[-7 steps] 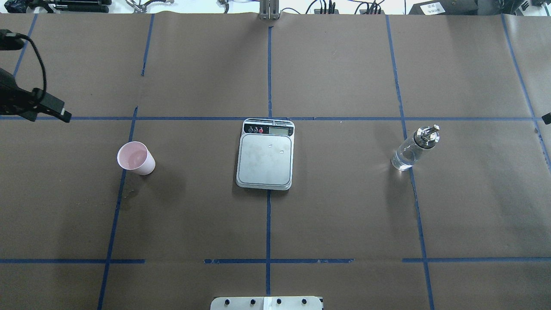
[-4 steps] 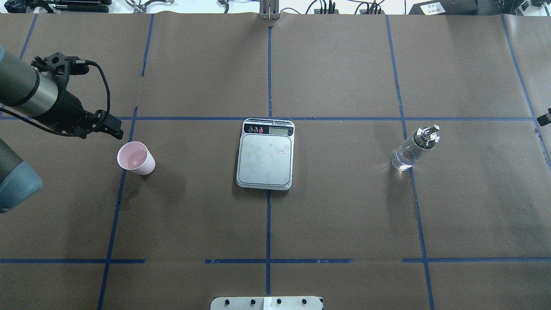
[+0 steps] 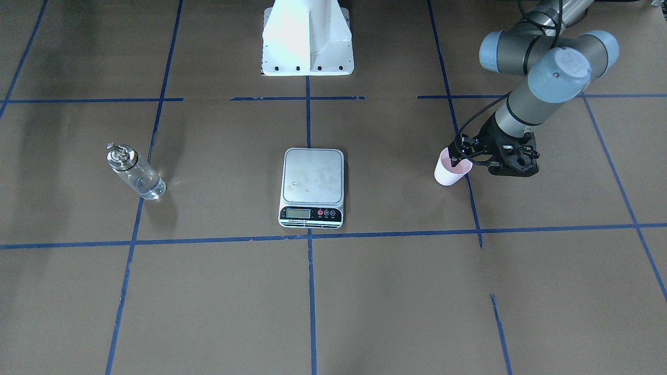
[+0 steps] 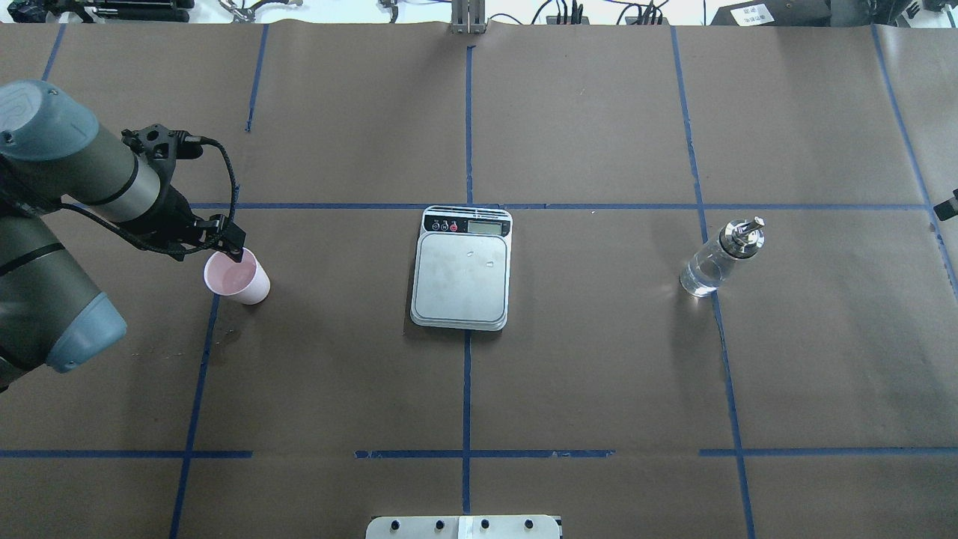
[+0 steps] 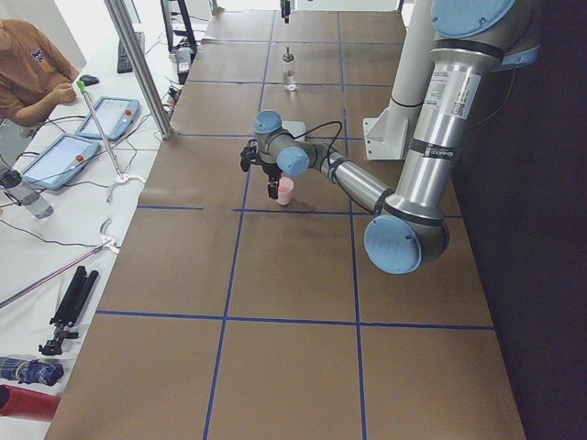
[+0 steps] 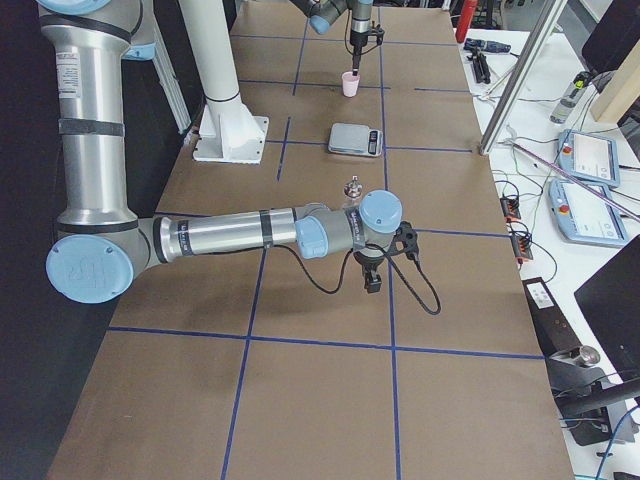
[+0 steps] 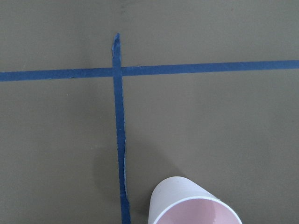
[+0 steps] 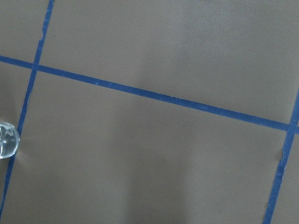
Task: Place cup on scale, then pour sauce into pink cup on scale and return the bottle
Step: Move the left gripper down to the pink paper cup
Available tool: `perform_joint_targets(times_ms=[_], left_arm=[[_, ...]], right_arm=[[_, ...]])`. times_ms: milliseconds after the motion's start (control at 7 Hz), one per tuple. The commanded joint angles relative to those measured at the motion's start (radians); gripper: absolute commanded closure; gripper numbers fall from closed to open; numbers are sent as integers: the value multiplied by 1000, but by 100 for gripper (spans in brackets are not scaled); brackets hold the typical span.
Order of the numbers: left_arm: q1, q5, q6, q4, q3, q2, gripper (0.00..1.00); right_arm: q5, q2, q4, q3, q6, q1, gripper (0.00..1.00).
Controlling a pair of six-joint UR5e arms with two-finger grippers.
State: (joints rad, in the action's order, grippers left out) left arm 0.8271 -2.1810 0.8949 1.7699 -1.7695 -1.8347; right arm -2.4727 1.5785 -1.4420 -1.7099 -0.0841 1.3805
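Standing upright on the brown paper table (image 4: 599, 374) is the small pale pink paper cup (image 4: 239, 280). It sits just beside a blue tape line (image 4: 196, 374), well apart from the flat steel kitchen scale with the black front panel (image 4: 462, 281), on the robot's left side of it. The cup is not on the scale yet.

The left arm's black two-finger gripper (image 4: 233, 248) hangs right over the cup's far rim and points down. Its fingers are wide open, but I cannot tell if they touch the cup.

On the other side of the scale stands the small clear glass bottle with the shiny silver spout top (image 4: 720, 256). The clear, watery sauce (image 4: 699, 277) is inside it. The right arm's black gripper (image 6: 372, 282) hangs over the table between the bottle and the table's end. It holds nothing, and I cannot tell how wide it is.
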Motion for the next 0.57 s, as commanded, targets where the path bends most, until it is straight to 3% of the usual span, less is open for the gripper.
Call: perform_joint_targets(times_ms=[0, 143, 286, 429], left_arm=[[-22, 0, -1, -1, 18, 0, 18], [-23, -6, 1, -3, 21, 0, 32], [-23, -11, 2, -6, 19, 0, 61], [-23, -10, 3, -9, 18, -1, 100]], right_arm=[[-20, 0, 0, 3, 1, 0, 0], [-22, 0, 0, 4, 1, 0, 0], [-22, 2, 0, 4, 0, 0, 0], [-22, 2, -2, 6, 0, 0, 0]])
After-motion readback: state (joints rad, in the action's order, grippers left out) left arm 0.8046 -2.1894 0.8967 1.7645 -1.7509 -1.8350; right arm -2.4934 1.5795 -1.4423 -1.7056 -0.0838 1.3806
